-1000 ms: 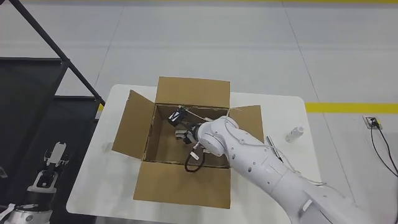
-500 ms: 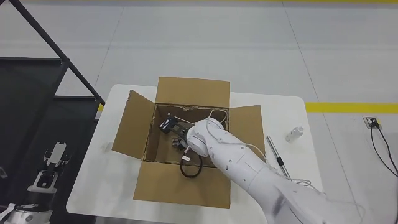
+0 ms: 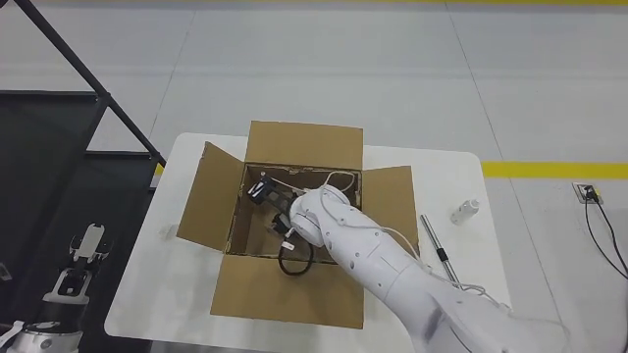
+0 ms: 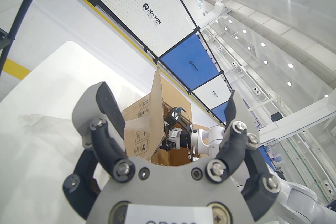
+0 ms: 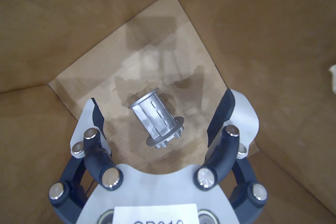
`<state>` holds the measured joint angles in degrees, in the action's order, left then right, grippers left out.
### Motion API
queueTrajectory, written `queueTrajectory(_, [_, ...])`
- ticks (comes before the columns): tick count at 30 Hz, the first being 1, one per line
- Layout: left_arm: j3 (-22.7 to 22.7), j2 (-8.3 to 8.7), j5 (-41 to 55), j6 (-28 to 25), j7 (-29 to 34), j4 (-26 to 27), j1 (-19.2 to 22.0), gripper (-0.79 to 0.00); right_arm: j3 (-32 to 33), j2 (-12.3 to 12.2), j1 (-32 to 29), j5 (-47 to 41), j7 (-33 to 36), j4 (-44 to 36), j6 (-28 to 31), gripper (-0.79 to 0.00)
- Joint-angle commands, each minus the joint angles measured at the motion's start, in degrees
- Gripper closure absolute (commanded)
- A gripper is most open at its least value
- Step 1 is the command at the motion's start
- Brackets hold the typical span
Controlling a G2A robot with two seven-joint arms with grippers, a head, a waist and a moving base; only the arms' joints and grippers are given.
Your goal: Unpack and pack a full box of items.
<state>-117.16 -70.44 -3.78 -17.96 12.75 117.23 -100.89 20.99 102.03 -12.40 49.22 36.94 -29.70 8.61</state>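
A white table (image 3: 442, 172) holds an open cardboard box (image 3: 304, 142), flaps spread. The right gripper (image 5: 161, 101) hangs inside it, jaws wide apart and empty, above a grey slotted cylinder (image 5: 157, 120) lying on the box floor. The left gripper (image 4: 168, 95), beside the table, is spread wide, holding nothing.

My right arm (image 3: 365, 247) pushes farther across the box (image 3: 304, 143), toward its left wall. My right gripper (image 5: 161, 97) travels with it into that side. The black cable loop (image 3: 290, 261) trails left too.
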Motion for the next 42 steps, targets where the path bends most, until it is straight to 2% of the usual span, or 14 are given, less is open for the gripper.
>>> queueTrajectory(1, [0.0, 0.00, 0.0, 0.0, 0.0, 0.0, 0.0, -0.785, 0.6, -0.5, -0.4, 1.0, -0.4, -1.5, -0.6, -0.785])
queueTrajectory(11, [0.0, 0.00, 0.0, 0.0, 0.0, 0.0, 0.0, -0.785, 5.0, -5.5, -4.9, 7.9, 0.9, -14.8, -5.0, -0.785])
queueTrajectory(16, [0.0, 0.00, 0.0, 0.0, 0.0, 0.0, 0.0, -0.785, 9.6, -9.3, -8.7, 13.7, 5.0, -25.7, -9.4, -0.785])
queueTrajectory(19, [0.0, 0.00, 0.0, 0.0, 0.0, 0.0, 0.0, -0.785, 14.0, -12.4, -13.1, 19.6, 8.3, -34.6, -14.2, -0.785])
queueTrajectory(21, [0.0, 0.00, 0.0, 0.0, 0.0, 0.0, 0.0, -0.785, 17.4, -14.4, -17.0, 23.4, 10.1, -41.3, -16.6, -0.785])
queueTrajectory(24, [0.0, 0.00, 0.0, 0.0, 0.0, 0.0, 0.0, -0.785, 25.9, -18.5, -27.0, 31.0, 13.7, -55.6, -18.5, -0.785])
queueTrajectory(27, [0.0, 0.00, 0.0, 0.0, 0.0, 0.0, 0.0, -0.785, 36.4, -22.2, -40.5, 37.6, 16.2, -72.6, -15.9, -0.785])
queueTrajectory(30, [0.0, 0.00, 0.0, 0.0, 0.0, 0.0, 0.0, -0.785, 44.0, -24.0, -50.5, 39.8, 15.1, -83.4, -12.9, -0.785])
queueTrajectory(33, [0.0, 0.00, 0.0, 0.0, 0.0, 0.0, 0.0, -0.785, 48.9, -25.0, -58.6, 40.2, 10.6, -90.4, -11.2, -0.785])
queueTrajectory(37, [0.0, 0.00, 0.0, 0.0, 0.0, 0.0, 0.0, -0.785, 54.0, -25.8, -68.2, 43.2, 6.4, -96.6, -12.7, -0.785])
queueTrajectory(42, [0.0, 0.00, 0.0, 0.0, 0.0, 0.0, 0.0, -0.785, 60.8, -26.3, -77.3, 39.3, -0.8, -101.1, -12.8, -0.785])
